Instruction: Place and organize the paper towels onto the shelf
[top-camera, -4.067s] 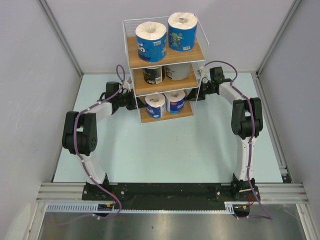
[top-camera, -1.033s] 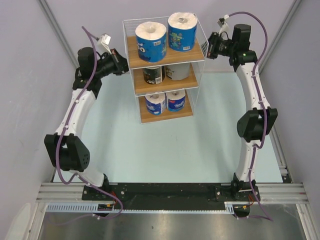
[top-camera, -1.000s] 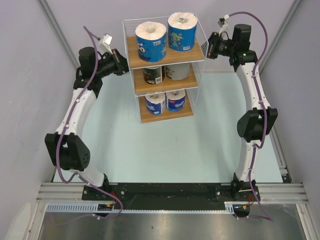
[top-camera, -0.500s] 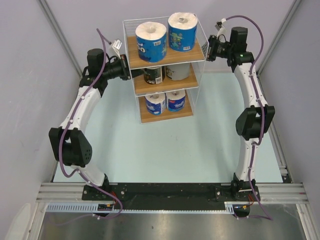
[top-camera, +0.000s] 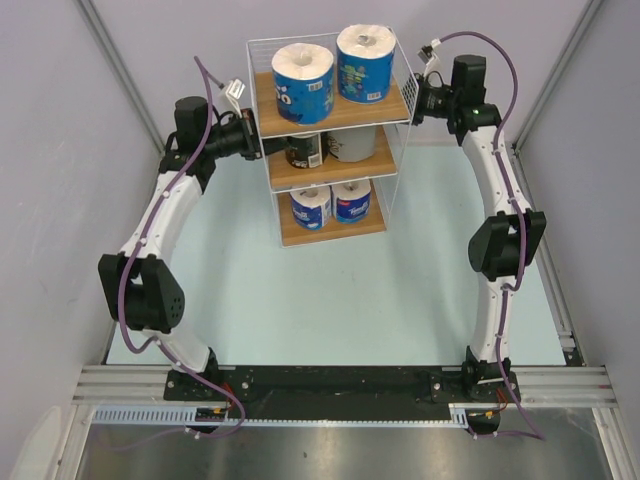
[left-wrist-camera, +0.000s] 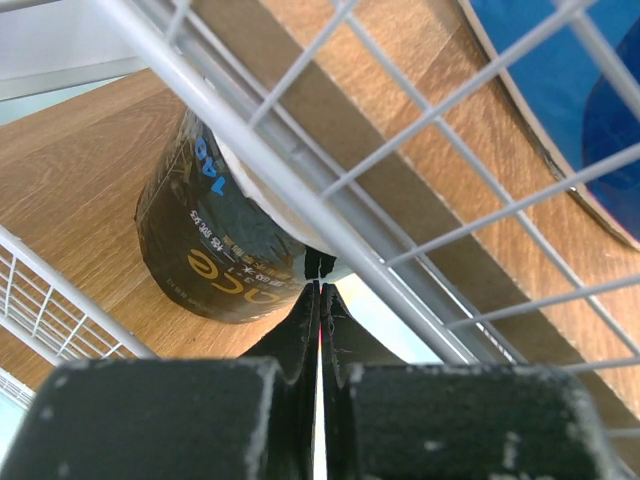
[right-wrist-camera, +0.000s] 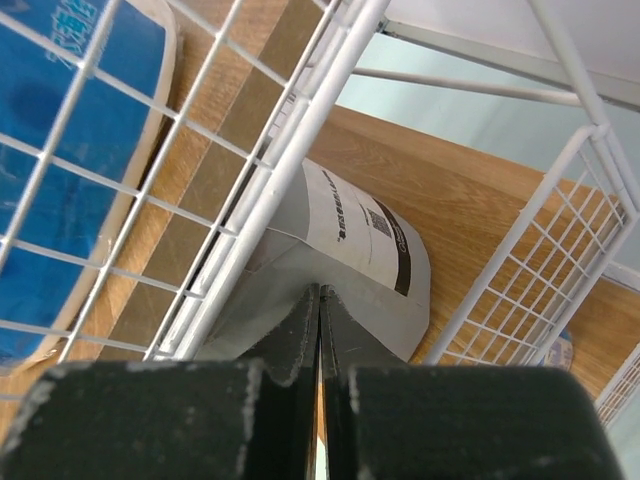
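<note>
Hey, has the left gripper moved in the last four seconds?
Yes. The left gripper rose along the shelf, from beside the bottom tier to beside the middle tier.

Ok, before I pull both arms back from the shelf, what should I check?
1. Six paper towels on the shelf, two per tier: ok.
2. Top-tier rolls standing upright: ok.
3. Left pincer shut and empty, beside the dark roll: ok.
4. Right pincer shut and empty, beside the grey roll: ok.
5. Both pincer tips free of the wire frame: cannot tell.
</note>
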